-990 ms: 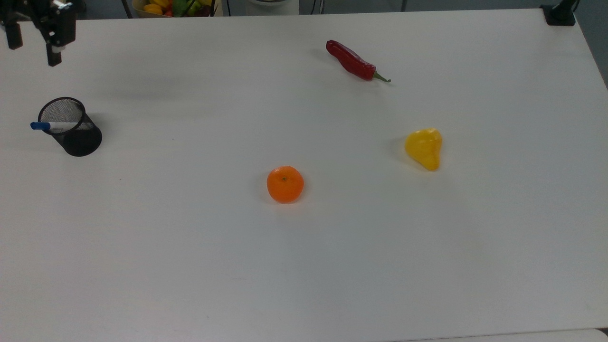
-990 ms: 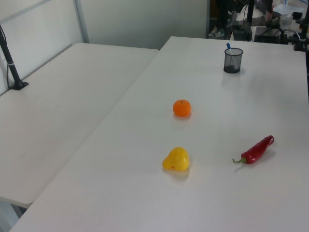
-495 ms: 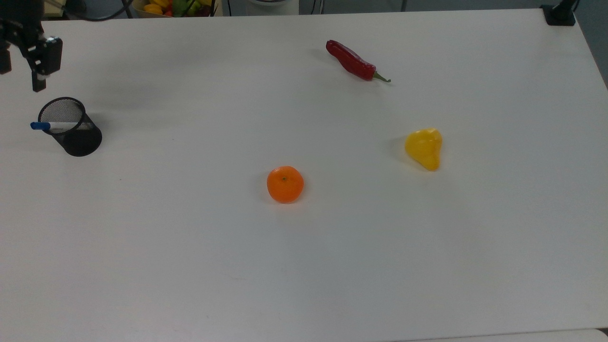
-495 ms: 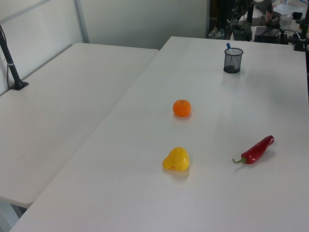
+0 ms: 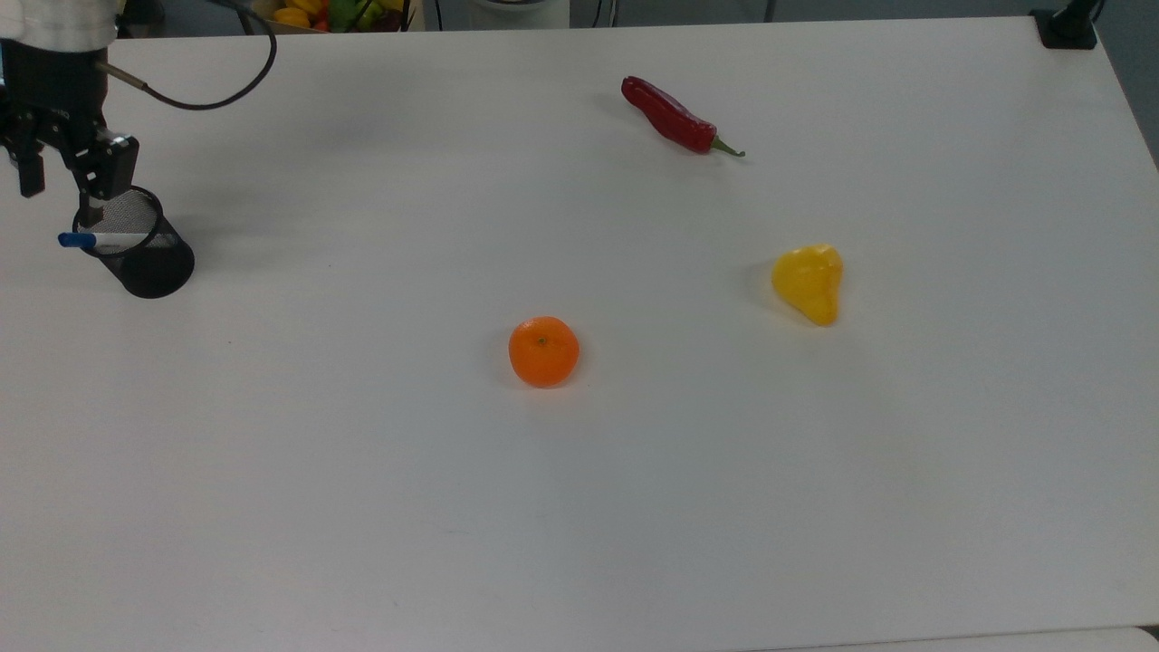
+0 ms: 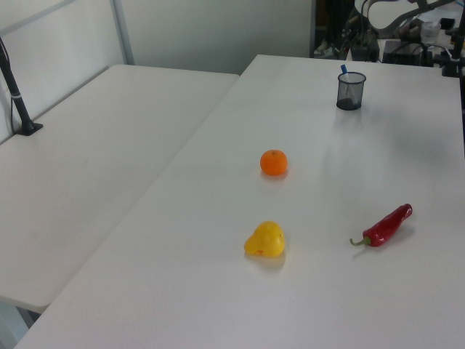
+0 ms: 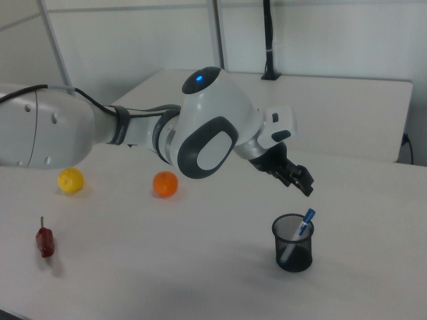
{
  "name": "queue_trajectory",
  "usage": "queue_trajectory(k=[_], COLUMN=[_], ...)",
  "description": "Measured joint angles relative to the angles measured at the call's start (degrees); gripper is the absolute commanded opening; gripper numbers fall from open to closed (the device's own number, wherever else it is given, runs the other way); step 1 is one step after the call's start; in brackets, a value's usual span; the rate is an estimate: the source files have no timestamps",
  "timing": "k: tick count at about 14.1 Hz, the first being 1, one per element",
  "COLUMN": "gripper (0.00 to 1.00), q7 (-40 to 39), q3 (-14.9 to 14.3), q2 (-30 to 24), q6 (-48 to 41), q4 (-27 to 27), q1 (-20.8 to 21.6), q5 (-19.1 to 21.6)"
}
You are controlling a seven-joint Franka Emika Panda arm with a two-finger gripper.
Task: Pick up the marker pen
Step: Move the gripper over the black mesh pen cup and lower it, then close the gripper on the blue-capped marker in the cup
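Over the last second the end effector (image 5: 56, 186) has been brought from farther off to just above the mesh cup (image 5: 136, 243), fingers held apart and empty. The marker pen (image 5: 95, 240) stands slanted in that cup directly beneath, blue cap projecting past the rim. The approach is judged nearly complete; descent and closure remain.

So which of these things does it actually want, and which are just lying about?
Part of the job:
marker pen
mesh cup holding it
gripper above the cup

Just lying about:
orange
yellow pepper
red chilli
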Motion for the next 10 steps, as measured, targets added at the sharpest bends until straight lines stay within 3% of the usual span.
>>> queue_trajectory(k=[10], gripper=[0.52], q7=[0.0], q3=[-0.5], q2=[5.7], q6=[6.5], q4=[-0.4], q1=[-0.4], q5=[-0.5])
